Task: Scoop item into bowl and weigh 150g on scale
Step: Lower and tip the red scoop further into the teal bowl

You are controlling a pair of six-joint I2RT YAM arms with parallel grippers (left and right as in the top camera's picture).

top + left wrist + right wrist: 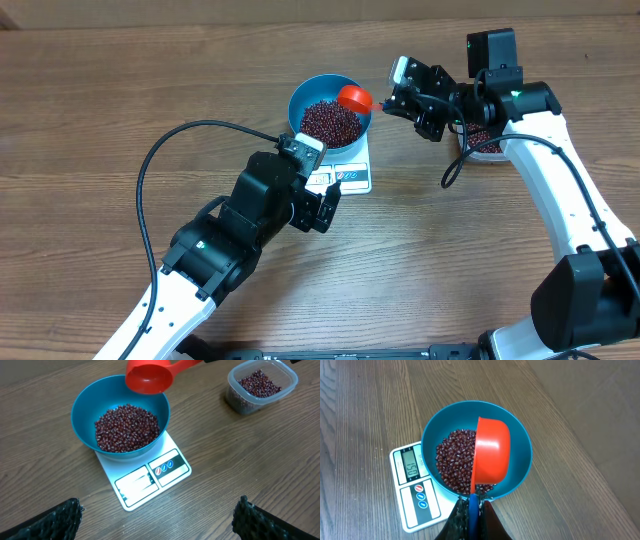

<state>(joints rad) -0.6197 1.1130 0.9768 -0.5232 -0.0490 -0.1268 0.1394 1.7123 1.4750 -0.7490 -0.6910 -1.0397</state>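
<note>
Wood-grain surface [100, 80] carries all items; both arms reach over it from the near edge.

1. Beans [330, 122]: a loose maroon heap lies inside the bowl [297, 100] and covers its floor. The light-blue inner wall shows all round above the heap.
2. Bowl: stands upright on the scale [352, 178], over the half away from the controls. The bowl rim overhangs the platform edge on that side.
3. Scale: white, flat on the surface. The display [411, 466] and the round buttons [421, 496] remain uncovered, just beside the bowl. Digits are lit, and they are large enough to read in the right wrist view.
4. Scoop [353, 98]: red, held in the air over the bowl's rim on the right arm's side and rolled onto its side. The left wrist view shows its bare red interior. Whether it touches the rim cannot be told.
5. Right hand [472, 507]: fingers together, clamped on the scoop handle, which runs from the cup back to the hand.
6. Tub [235, 380]: clear plastic, holding a further layer of beans. It stands well apart from the scale, under the right arm in the overhead view.
7. Left hand [157, 522]: fingers fully apart, holding nothing. It hangs near the display end of the scale, facing the bowl.
</note>
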